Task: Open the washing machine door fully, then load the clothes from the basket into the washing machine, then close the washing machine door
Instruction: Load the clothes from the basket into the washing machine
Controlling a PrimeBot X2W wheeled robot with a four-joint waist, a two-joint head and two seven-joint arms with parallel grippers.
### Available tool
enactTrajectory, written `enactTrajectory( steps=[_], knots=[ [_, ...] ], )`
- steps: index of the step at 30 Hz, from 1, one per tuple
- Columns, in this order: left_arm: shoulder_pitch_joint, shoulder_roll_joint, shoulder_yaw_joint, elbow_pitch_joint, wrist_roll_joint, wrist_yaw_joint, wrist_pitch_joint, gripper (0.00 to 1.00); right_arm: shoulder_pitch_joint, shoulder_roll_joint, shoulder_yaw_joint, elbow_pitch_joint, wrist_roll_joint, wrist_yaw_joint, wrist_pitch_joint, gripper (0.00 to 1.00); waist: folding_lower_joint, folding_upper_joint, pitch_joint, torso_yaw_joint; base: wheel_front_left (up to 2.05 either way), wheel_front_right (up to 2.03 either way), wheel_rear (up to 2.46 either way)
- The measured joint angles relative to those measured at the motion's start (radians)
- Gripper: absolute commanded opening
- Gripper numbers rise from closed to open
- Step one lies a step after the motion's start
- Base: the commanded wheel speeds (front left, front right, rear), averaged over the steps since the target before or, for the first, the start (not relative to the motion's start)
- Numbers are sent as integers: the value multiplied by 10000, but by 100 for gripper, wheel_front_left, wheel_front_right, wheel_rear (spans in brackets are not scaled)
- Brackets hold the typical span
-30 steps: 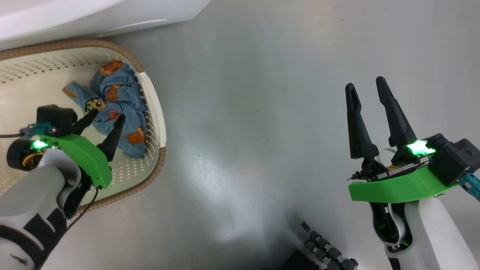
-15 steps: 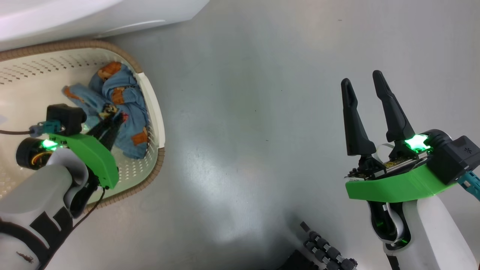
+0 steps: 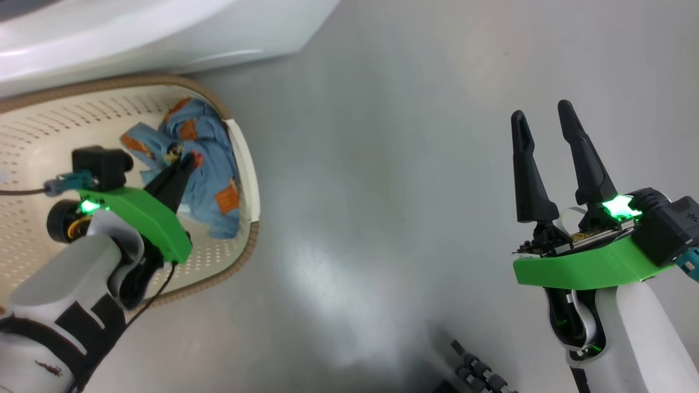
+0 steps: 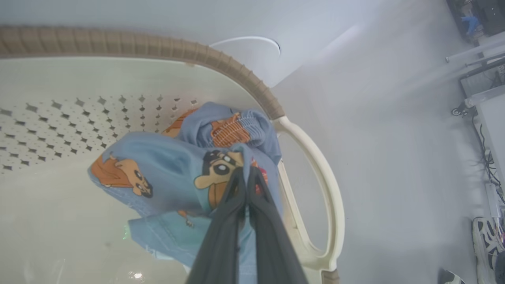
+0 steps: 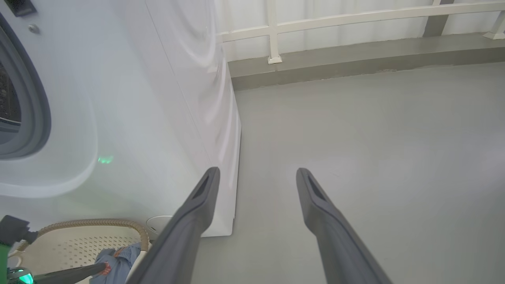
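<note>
The cream basket with a brown rim stands on the floor at the left, in front of the white washing machine. The light-blue clothes lie bunched against its right wall. My left gripper reaches into the basket and is shut on a fold of the clothes; in the left wrist view its fingers pinch the fabric by a cartoon figure. My right gripper hangs open over bare floor at the right, holding nothing. The right wrist view shows the washing machine and its grey seal. The door is out of view.
Grey floor spreads between the basket and my right arm. A raised kerb and white railing close off the far side. A shoe, cables and furniture legs sit at the right of the left wrist view. Dark parts of my base lie low.
My left gripper has gone from open around the clothes to shut on them, bunching the fabric. The head camera has shifted a little. The right gripper stays open.
</note>
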Motion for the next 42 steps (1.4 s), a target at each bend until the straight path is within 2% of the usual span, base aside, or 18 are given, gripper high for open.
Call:
enactTrajectory(
  steps=[2,3,10,21,27,42],
  knots=[
    [52,-12,422,-157,36,0,-12,0,0,0,-54,56,-33,0,0,100,0,0,-167,97,0,0,0],
    [223,-52,999,-307,174,0,-31,0,0,0,-123,142,-178,0,-2,100,0,0,-360,194,0,0,0],
    [1775,-410,3156,-750,1243,0,-40,0,12,-40,-244,539,-339,0,0,100,0,0,-1243,561,0,0,0],
    [4106,-1262,6163,-1730,3214,0,-40,0,639,-625,-272,1097,-257,0,0,100,0,0,-2949,1301,0,0,0],
    [5246,-1622,7258,-2497,4036,0,-40,0,1182,-890,-337,1350,-169,0,0,100,0,0,-3920,1735,0,0,0],
    [7185,-1942,9332,-4479,5925,0,-40,0,2343,-1227,-650,1695,142,0,0,100,0,0,-5844,2843,0,0,0]
  ],
)
